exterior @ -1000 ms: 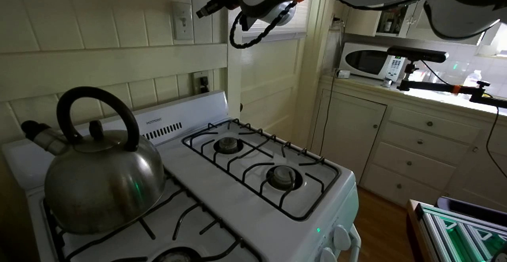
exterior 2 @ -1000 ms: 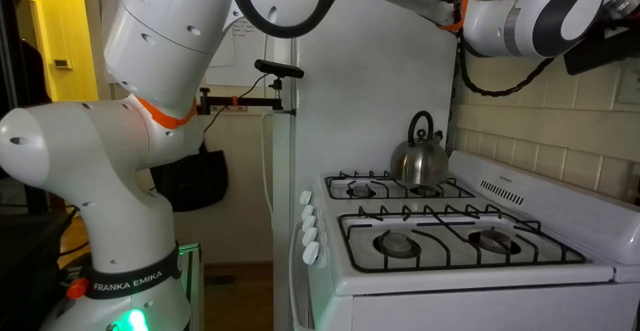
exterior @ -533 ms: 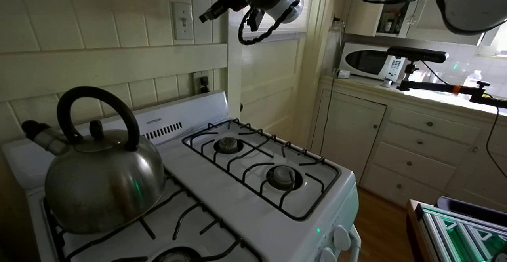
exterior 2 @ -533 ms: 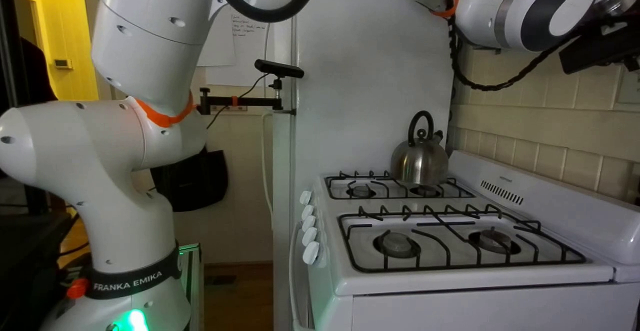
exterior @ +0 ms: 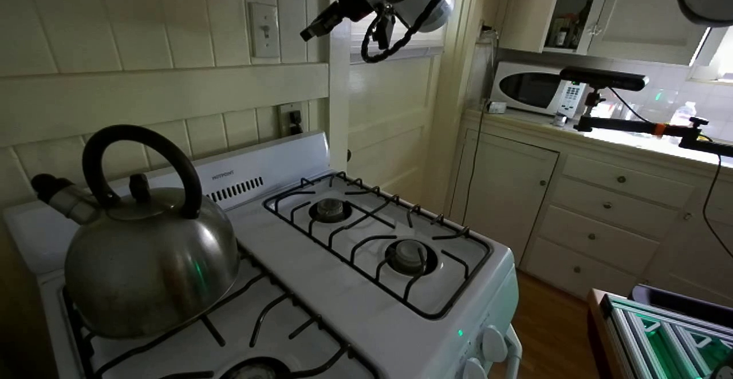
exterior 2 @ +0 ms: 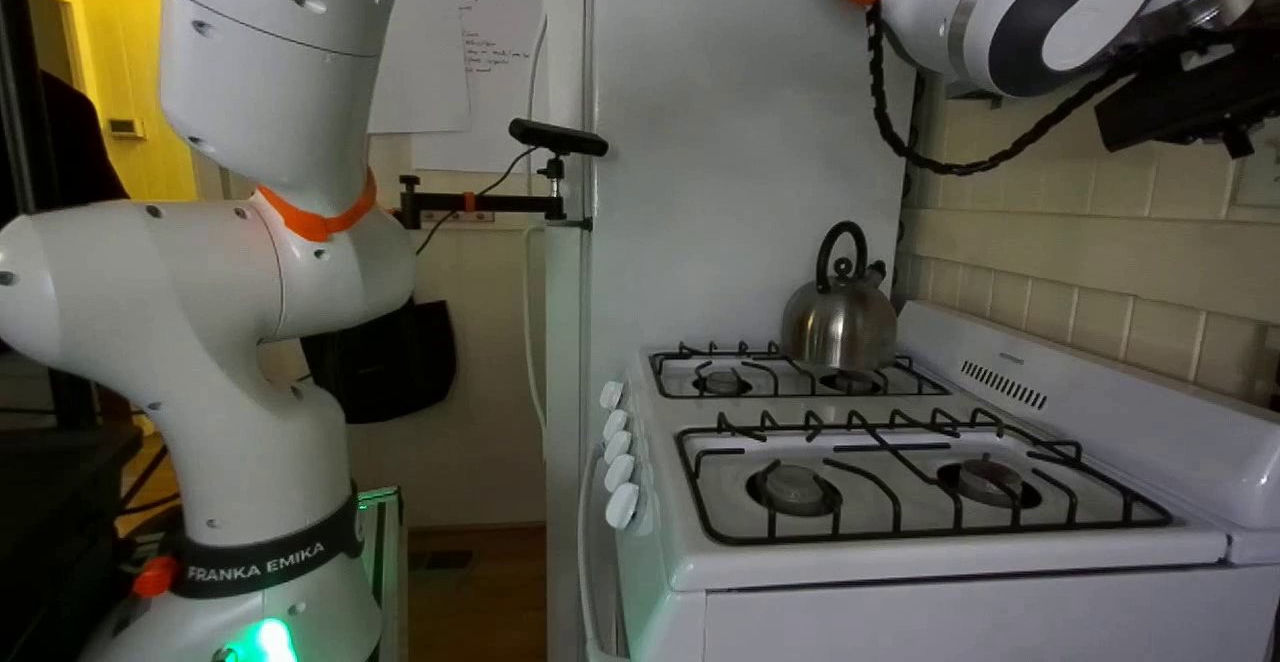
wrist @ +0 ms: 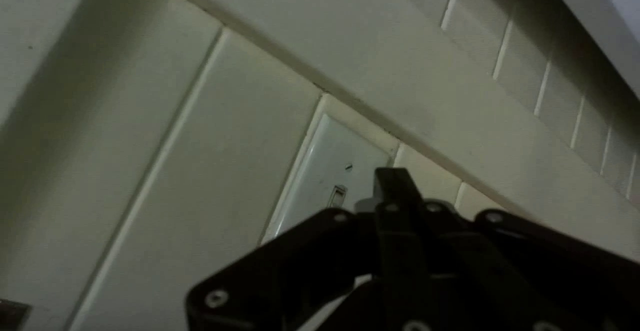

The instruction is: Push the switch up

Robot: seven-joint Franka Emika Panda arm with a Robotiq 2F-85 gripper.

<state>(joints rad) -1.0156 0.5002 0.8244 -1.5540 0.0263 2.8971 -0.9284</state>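
In an exterior view: switch point(exterior: 264, 31) is a small upright rectangular cream-white plate, tiny toggle point(exterior: 265, 31) at centre, mounted on the cream boarded wall point(exterior: 143, 24). Black two-finger tool point(exterior: 305, 35) hangs just right of it in frame, tip angled down-left, clear of the plate. Lower down, a smaller, darker outlet plate point(exterior: 284, 118) with a black plug point(exterior: 295, 120). Stainless-steel kettle point(exterior: 152, 264) with black arched handle stands on the white gas stove point(exterior: 309, 270), left in frame.

In an exterior view: white robot arm point(exterior 2: 230, 272) with orange bands reaches over the stove toward the wall, black braided cable point(exterior 2: 948, 170) looping below the wrist. Kettle at the far end of the stove. Tool too dark and cropped to read here.

In the wrist view: tool's black fingers point(wrist: 398, 191) closed against each other, covering the lower and right part of the switch. Toggle shows just left of the tip. Can't tell if it's up or down.
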